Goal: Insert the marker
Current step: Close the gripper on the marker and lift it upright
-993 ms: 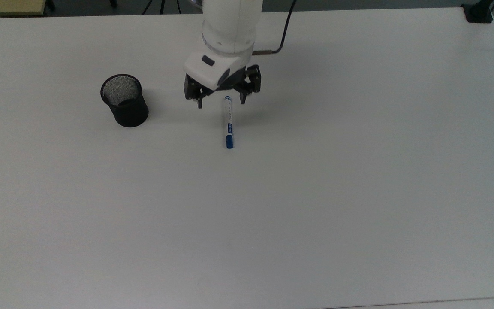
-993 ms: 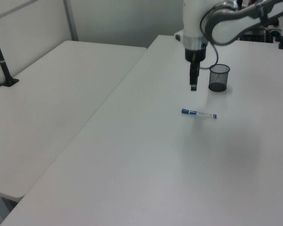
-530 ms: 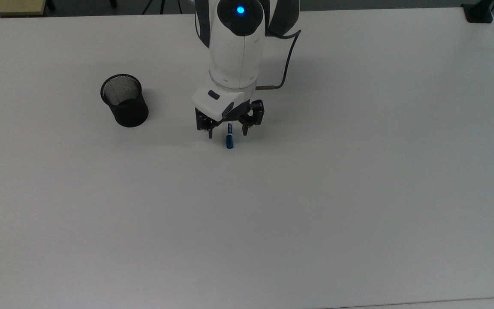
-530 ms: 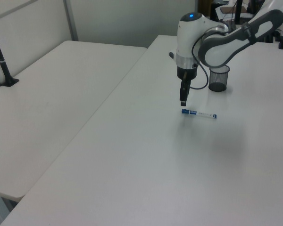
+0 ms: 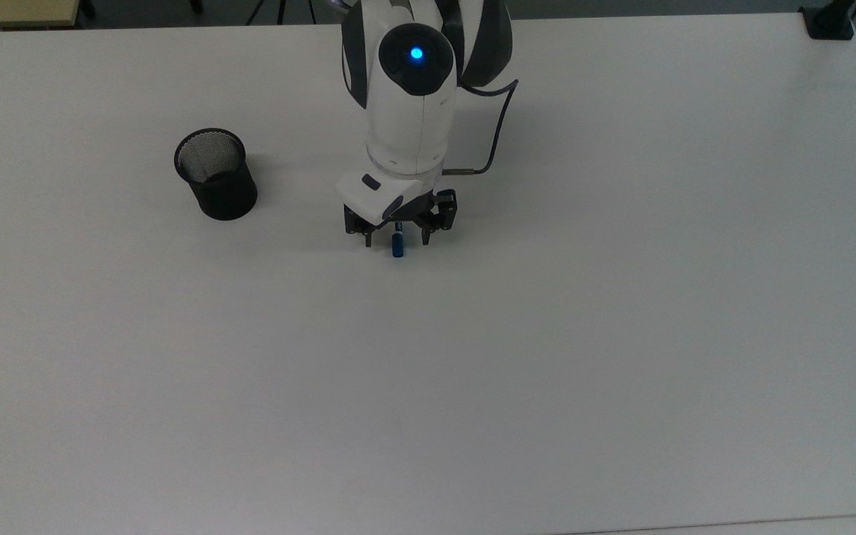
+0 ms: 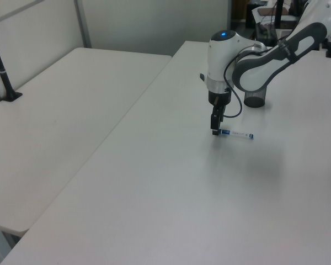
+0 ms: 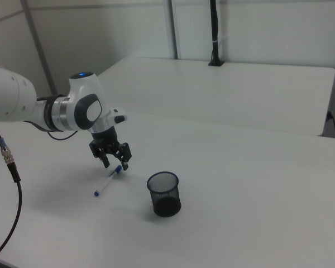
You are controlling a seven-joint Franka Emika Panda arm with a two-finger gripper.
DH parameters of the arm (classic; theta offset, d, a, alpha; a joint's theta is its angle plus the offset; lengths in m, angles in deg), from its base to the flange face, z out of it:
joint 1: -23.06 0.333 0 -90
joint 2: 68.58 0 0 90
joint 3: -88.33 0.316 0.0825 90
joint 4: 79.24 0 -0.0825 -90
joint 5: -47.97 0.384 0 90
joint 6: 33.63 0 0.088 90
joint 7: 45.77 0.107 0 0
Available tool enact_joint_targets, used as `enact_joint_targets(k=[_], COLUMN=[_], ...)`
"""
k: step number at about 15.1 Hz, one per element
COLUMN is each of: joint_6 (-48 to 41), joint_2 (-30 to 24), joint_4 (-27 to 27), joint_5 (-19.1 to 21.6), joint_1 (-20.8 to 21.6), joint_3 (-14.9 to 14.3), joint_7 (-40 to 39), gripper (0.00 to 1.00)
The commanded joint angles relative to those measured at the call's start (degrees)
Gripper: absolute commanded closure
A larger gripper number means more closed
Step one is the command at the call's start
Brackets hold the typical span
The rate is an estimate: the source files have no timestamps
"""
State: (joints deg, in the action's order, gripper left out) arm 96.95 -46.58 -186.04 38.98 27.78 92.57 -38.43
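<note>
From the top view, I am holding my claw (image 5: 396, 236) spread wide over the marker (image 5: 397, 245), one finger on either side of the pen near its blue cap end; just that cap is poking out below my wrist, and the pen is lying flat on the white table (image 5: 621, 297). The black mesh cup (image 5: 215, 174) is standing upright well apart, toward the top view's left. From the left view, my claw (image 6: 215, 130) is hanging right at the capped end of the marker (image 6: 235, 134), with the white barrel running off toward the left view's right, and the cup (image 6: 255, 99) is sitting partly behind my arm. I am judging that I am reaching close to one end and not over the middle, so if I squeeze here the pen could pivot or droop once it is raised. From the right view, my claw (image 7: 116, 162) is open and empty just above the marker (image 7: 108, 182), which is lying slanted on the table with the cup (image 7: 164, 194) near it toward the right view's right. I cannot tell whether my fingertips are already touching the table; pressing down too far could jam them, and a lopsided close could roll the pen out of reach. A drooping pen could then catch the cup's rim and tip the cup over.
</note>
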Motion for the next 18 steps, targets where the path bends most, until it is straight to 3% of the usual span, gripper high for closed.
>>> enact_joint_targets(k=[1, 4, 5, 9, 12, 18], joint_6=[2.39, 5.11, 5.12, 4.77, 3.89, -2.44], joint_2=[-0.56, -0.21, -0.29, -1.08, -2.75, -17.06], joint_4=[-2.44, -3.41, -3.41, -2.97, -2.88, -2.97], joint_5=[-1.03, -1.03, -1.03, -0.68, -0.5, 0.12], joint_1=[0.38, 0.38, 0.38, -0.06, -0.32, -6.2], joint_3=[-0.2, -0.2, -0.2, -0.11, -0.02, -0.02], joint_7=[1.54, 3.11, 3.9, 4.0, 4.17, 3.39], gripper=[0.27, 0.41, 0.58, 0.97, 1.0, 1.0])
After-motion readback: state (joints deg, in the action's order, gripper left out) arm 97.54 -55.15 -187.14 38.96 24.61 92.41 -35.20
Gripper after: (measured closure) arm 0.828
